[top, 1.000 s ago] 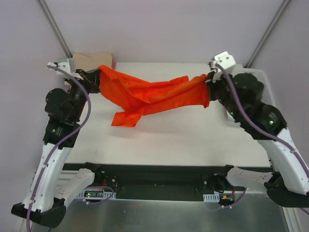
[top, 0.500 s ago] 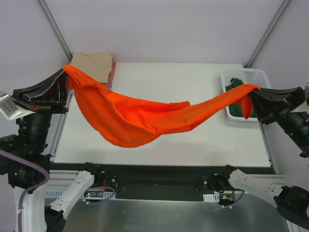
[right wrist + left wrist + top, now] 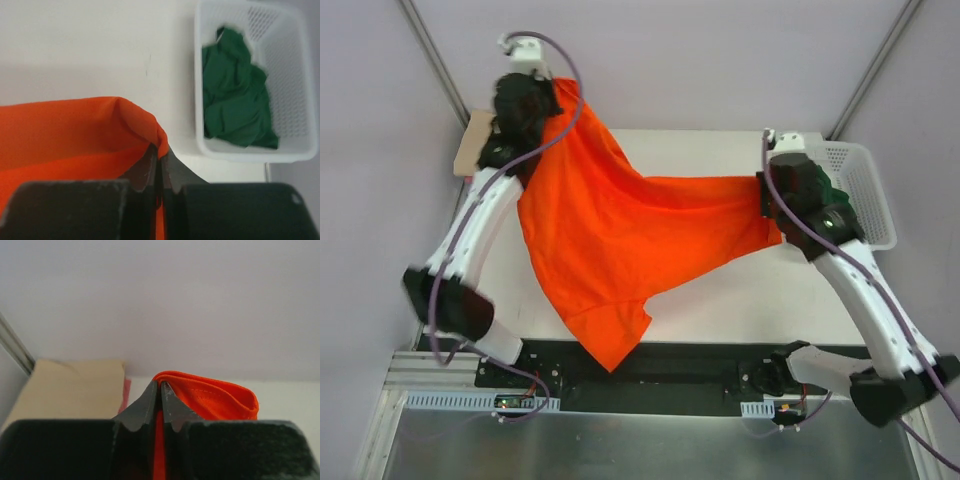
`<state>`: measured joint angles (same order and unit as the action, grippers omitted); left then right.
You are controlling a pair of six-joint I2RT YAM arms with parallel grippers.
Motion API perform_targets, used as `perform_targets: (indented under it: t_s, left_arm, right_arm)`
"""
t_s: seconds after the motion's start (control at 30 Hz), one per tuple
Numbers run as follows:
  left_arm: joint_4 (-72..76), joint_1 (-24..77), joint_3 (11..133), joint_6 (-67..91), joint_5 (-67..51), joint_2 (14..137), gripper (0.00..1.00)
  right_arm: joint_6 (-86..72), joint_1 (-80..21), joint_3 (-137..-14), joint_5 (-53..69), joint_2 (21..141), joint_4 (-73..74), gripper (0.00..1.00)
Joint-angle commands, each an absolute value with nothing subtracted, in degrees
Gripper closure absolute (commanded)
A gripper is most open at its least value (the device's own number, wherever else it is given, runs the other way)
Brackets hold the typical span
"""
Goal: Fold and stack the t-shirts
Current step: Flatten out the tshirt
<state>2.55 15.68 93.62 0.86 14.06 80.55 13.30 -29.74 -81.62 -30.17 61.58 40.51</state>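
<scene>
The bright orange t-shirt (image 3: 610,250) hangs spread between both arms, its lower end drooping past the table's near edge. My left gripper (image 3: 558,95) is shut on one corner, raised high at the back left; the left wrist view shows its jaws (image 3: 161,390) pinched on orange cloth (image 3: 210,400). My right gripper (image 3: 763,200) is shut on the other corner at mid right; the right wrist view shows its jaws (image 3: 160,155) closed on the orange fold (image 3: 75,135). A dark green t-shirt (image 3: 235,105) lies crumpled in the white mesh basket (image 3: 250,150).
The basket (image 3: 865,190) stands at the table's back right corner. A beige folded shirt (image 3: 70,390) with a pink edge beneath it lies at the back left corner, also seen from above (image 3: 475,150). The white table (image 3: 740,290) lies under the shirt.
Both arms have swung inward from their wide outward stretch. The left gripper moved to the back left; the shirt now hangs open and longer, its tail over the near edge.
</scene>
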Motion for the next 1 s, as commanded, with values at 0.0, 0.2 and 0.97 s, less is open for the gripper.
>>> perform_targets:
  t_s: [0.0, 0.2, 0.97]
  left_arm:
    - [-7.45, 15.47, 97.28, -0.18, 16.35, 99.28, 0.82]
    - [-13.89, 15.73, 98.98, 5.70, 14.77, 108.46, 0.01]
    - [-12.31, 22.32, 49.49, 32.78, -15.81, 81.81, 0.01]
  right_arm:
    - [4.40, -20.41, -69.19, -15.15, 70.90, 36.40, 0.89]
    - [4.13, -17.31, -70.48, -13.97, 83.22, 38.75, 0.41]
    - [-3.69, -17.05, -50.89, 9.84, 76.89, 16.53, 0.04]
